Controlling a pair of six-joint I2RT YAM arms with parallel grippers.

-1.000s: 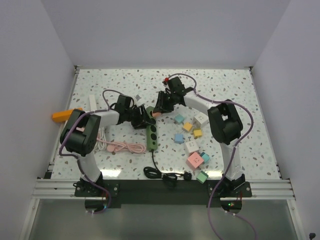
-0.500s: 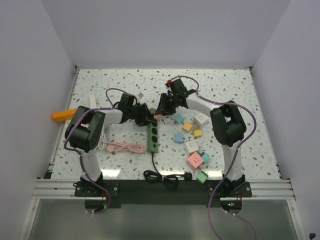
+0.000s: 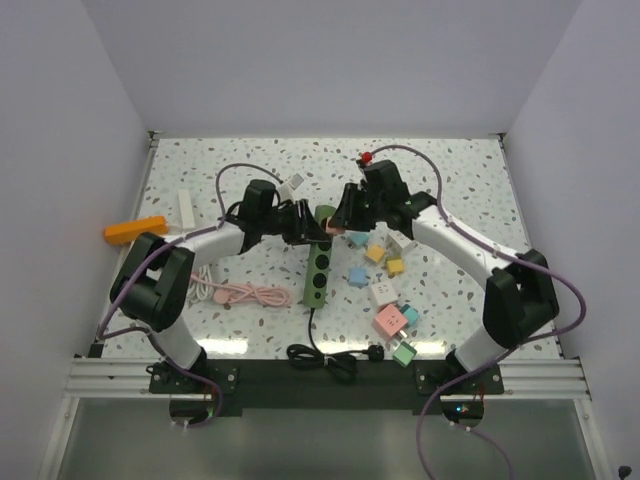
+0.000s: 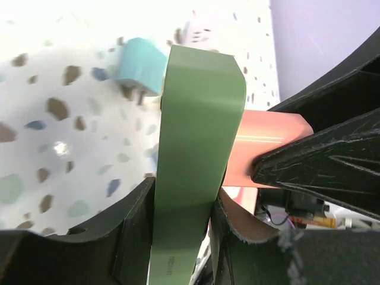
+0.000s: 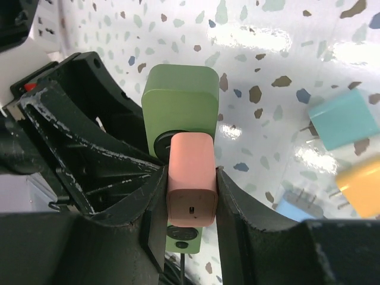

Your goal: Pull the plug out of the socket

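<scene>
So the green power strip (image 3: 318,272) is held up above the middle of the table (image 3: 450,170), running roughly front to back, and both arms meet over its far end. The left claw (image 4: 181,237) is clamped across the strip's body at that end, one finger on each long side, closed about partway since the strip fills the gap. The pink plug (image 5: 191,178) sits in the socket nearest that end, still butted right up against the strip's face, not out yet. The right claw (image 3: 340,218) has the plug pinched between its two fingers, closed snug on the sides. In the left wrist view the plug pokes out of the strip sideways with a black finger of the other claw pressed on it.

Around it: a bunch of little coloured cubes (image 3: 390,320) just right of the strip, a coiled pink cable (image 3: 245,294) to the left, an orange block (image 3: 135,229) by the left wall, and the strip's black cord (image 3: 330,355) bunched at the near edge.
</scene>
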